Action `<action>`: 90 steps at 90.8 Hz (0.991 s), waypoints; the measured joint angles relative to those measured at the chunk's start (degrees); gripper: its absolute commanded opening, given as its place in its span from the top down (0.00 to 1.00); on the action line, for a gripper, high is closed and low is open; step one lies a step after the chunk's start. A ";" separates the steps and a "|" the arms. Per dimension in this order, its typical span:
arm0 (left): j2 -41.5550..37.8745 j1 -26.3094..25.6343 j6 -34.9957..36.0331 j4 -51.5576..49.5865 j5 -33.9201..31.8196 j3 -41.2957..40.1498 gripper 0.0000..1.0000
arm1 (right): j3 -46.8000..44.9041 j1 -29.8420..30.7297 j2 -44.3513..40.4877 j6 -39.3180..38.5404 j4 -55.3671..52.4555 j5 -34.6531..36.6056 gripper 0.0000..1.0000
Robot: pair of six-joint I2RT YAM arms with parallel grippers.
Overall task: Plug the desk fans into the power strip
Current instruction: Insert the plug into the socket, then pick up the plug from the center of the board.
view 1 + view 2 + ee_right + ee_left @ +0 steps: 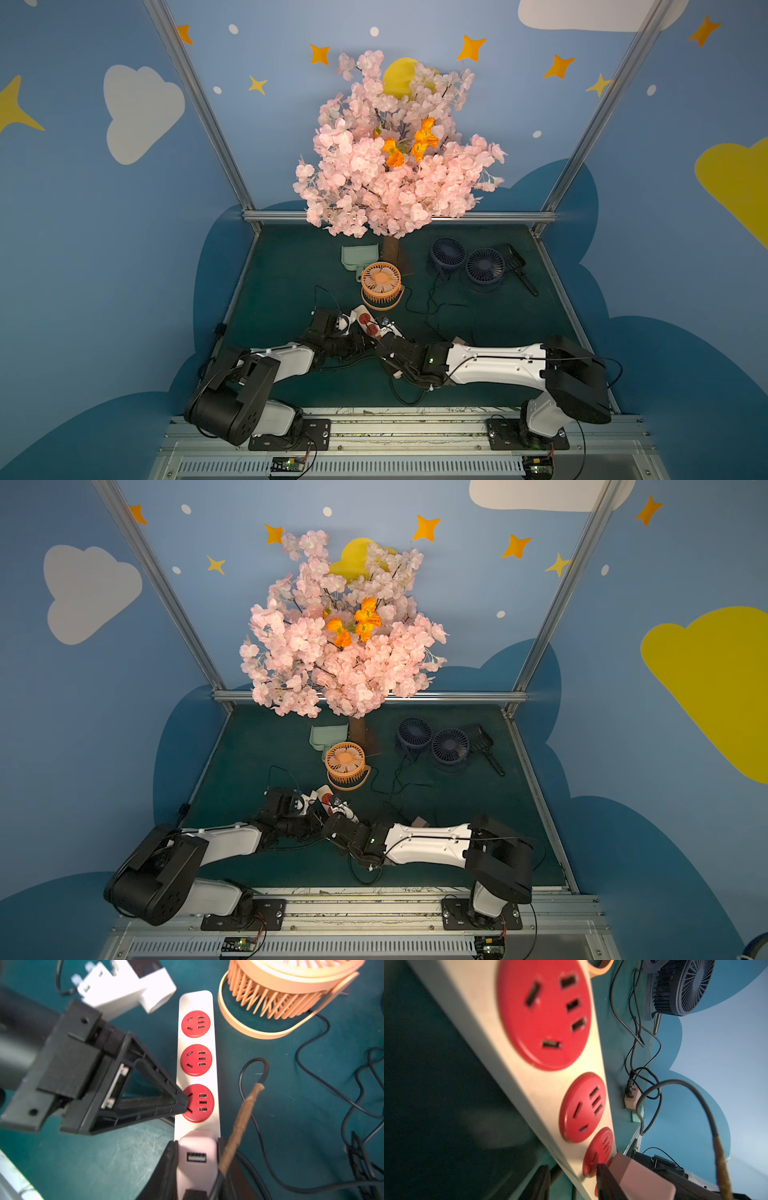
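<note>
Right wrist view, closest thing: pale pink USB charger plug (196, 1155), one USB port facing the camera, pinched between the black jaws of the right gripper (197, 1169). Plug sits over the near end of the long cream power strip with round red sockets (196, 1064); whether its prongs are seated can't be told. Black cord with a brown taped section (242, 1124) runs off the plug.

Left gripper (180, 1103) has its black triangular fingertip resting on the strip at the edge of the socket next to the plug. Jaws appear clamped on the strip's side, but the lower jaw is hidden, so can't confirm.

Strip lies on the dark green table mat (291, 270) near the front centre, between both arms (365, 322). Orange round desk fan (381, 284) stands just beyond its far end. Two navy desk fans (484, 266) sit further back to the right.
</note>
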 measured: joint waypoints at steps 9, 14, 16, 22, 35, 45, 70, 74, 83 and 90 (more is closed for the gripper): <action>-3.34 0.00 1.36 -3.21 -1.42 1.03 0.54 | 2.78 -0.79 0.13 -2.19 -7.10 -4.33 0.50; -5.33 0.00 2.38 -5.46 -2.34 2.03 0.52 | 3.23 -1.38 0.15 -3.37 -11.63 -6.51 0.43; -6.21 0.00 3.06 -6.58 -2.80 2.51 0.51 | 3.61 -1.53 0.15 -3.63 -13.25 -7.34 0.40; -8.46 0.00 4.70 -9.46 -3.85 3.89 0.48 | 5.11 -2.03 -0.72 -4.66 -17.00 -8.81 0.27; -13.86 0.00 7.67 -14.71 -6.25 5.49 0.38 | 8.74 -3.63 -9.49 -6.23 -20.33 -9.75 0.08; -19.23 0.00 9.62 -17.25 -8.07 5.18 0.30 | 8.96 -5.18 -20.09 -5.68 -20.28 -8.87 0.06; -30.62 -0.70 18.78 -18.95 -9.68 4.94 0.23 | -5.97 -25.00 -36.09 -4.70 -21.33 -7.17 0.05; -31.21 -1.05 20.26 -19.19 -9.46 4.98 0.23 | -7.74 -29.49 -35.78 -4.66 -22.01 -8.68 0.05; -31.56 -2.21 22.84 -19.65 -9.14 5.03 0.23 | -10.27 -37.66 -33.03 -5.01 -23.19 -14.03 0.05; -31.50 -3.52 24.28 -20.02 -9.11 5.03 0.23 | -10.54 -40.85 -28.96 -5.88 -23.45 -18.56 0.06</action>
